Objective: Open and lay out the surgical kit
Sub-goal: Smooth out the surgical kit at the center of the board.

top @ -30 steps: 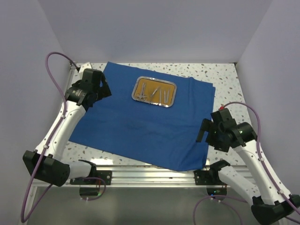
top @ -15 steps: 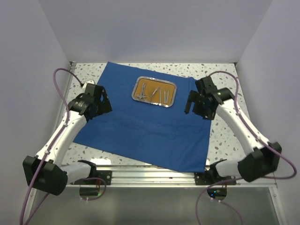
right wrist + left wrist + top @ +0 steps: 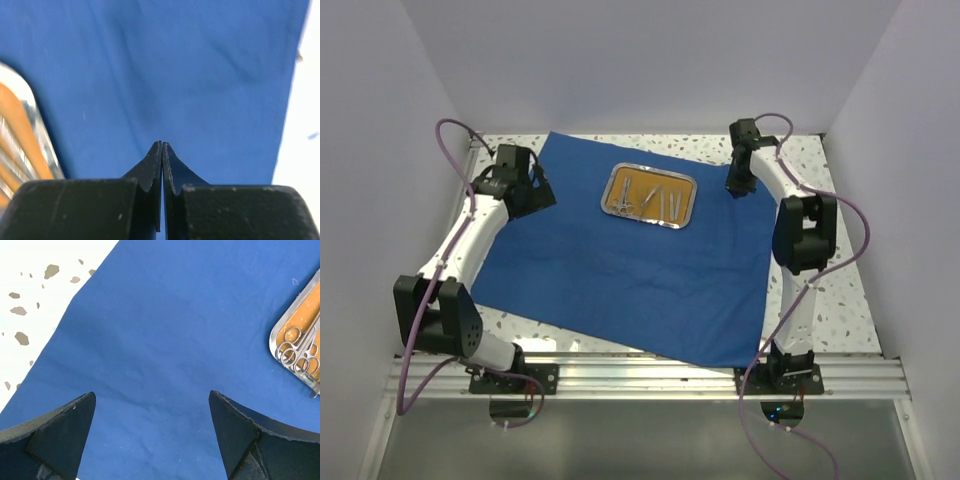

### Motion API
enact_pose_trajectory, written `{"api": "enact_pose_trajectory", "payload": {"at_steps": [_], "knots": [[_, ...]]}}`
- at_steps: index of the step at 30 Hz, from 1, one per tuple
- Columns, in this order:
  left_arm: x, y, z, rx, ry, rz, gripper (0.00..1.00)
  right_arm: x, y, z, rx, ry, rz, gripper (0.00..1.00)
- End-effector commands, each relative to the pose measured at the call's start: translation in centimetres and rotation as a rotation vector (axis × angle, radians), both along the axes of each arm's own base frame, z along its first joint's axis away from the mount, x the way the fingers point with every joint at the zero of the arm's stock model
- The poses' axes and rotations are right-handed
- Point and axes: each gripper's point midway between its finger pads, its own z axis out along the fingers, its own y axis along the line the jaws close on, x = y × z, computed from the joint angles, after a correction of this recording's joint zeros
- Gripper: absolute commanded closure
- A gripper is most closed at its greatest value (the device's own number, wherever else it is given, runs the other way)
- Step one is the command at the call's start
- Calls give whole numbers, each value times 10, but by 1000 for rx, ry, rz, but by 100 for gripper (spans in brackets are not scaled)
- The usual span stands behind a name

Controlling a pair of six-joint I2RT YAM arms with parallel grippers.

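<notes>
**Wrap Spread Flat, Tray Set Toward Its Far Side**

The blue cloth wrap is seen opened out over most of the speckled table. Its near-right corner is laid up against the aluminium rail at the front. Narrow bare strips of table are left along the left, far and right sides, and these strips are closed in by pale walls. The steel tray is placed on the far half of the cloth, with wide open cloth between it and the near edge. The silver instruments are held inside the tray.

The left gripper is held above the cloth near its far-left edge, with its fingers spread wide apart and nothing between them. The right gripper is positioned near the far-right corner, just right of the tray, with its fingers pressed together. No cloth is caught between the tips.

The ring-handled forceps are resolved only in the left wrist view, lying on the tray's orange base. The cloth's straight right edge, with white table beyond it, is shown close up only in the right wrist view. Both arms and the whole outline of the cloth are given only from above.
</notes>
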Motion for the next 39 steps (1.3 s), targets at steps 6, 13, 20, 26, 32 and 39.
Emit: {"api": "enact_pose_trajectory", "payload": {"at_steps": [6, 13, 20, 26, 32, 39], "knots": [[15, 1, 3, 5, -9, 19, 1, 46, -21, -71, -60, 99, -26, 100], [18, 2, -10, -4, 33, 65, 0, 107, -30, -90, 43, 3, -59, 100], [37, -1, -18, -16, 51, 93, 0, 156, -21, -100, 240, -149, -85, 100], [75, -7, -18, -20, 22, 90, 0, 204, 5, -73, 420, -353, -20, 100], [126, -12, -19, 20, -21, 33, 0, 205, 23, -19, 500, -418, 75, 41], [146, -9, -71, 65, 48, -30, 1, 173, -23, 89, 464, -498, 34, 31]]}}
